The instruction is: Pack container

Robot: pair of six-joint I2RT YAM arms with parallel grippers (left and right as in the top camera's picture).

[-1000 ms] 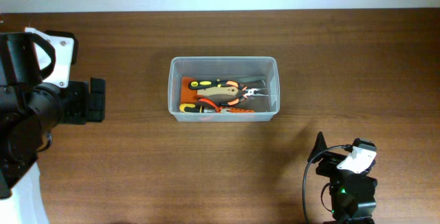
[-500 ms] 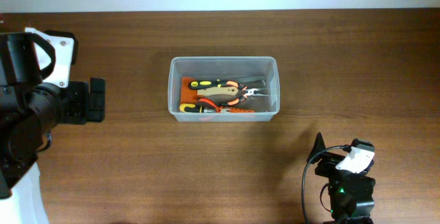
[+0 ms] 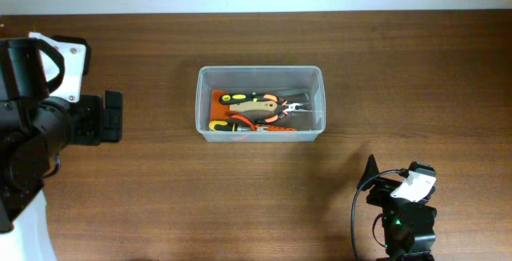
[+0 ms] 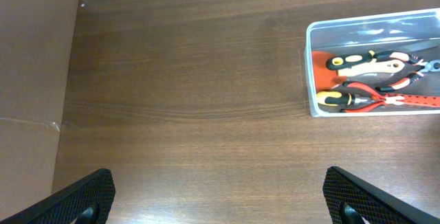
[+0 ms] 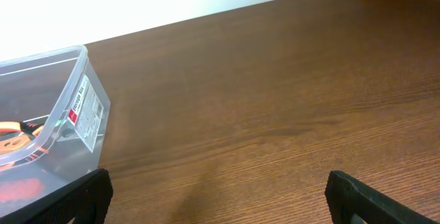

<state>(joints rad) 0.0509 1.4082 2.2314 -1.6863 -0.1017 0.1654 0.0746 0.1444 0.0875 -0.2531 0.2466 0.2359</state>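
**Operator:** What is changing right now?

**Spotter:** Only your left hand is starting to move. Compared with a second ago, both arms are sitting in the same spots. The container (image 3: 260, 70) is staying put mid-surface, somewhat nearer the far edge. Your left hand (image 4: 220, 203) is gaping wide and gripping nothing. Your right hand (image 5: 216, 200) is spread wide and empty too.

**Operator:** So what is that telling me about the packing?

**Spotter:** The hand tools (image 3: 260, 110) are already lying inside the container, bunched against 1 long wall. I am seeing no loose item on the surface (image 3: 416, 61). I am reading the packing as probably finished, though the pile is overlapping too much for me to be counting pieces.

**Operator:** Am I getting room to move?

**Spotter:** You are getting plenty. Both hands are sitting well apart from the container, 1 on each side, with open wood lying between. Only the far edge is running closer to the container's back wall.
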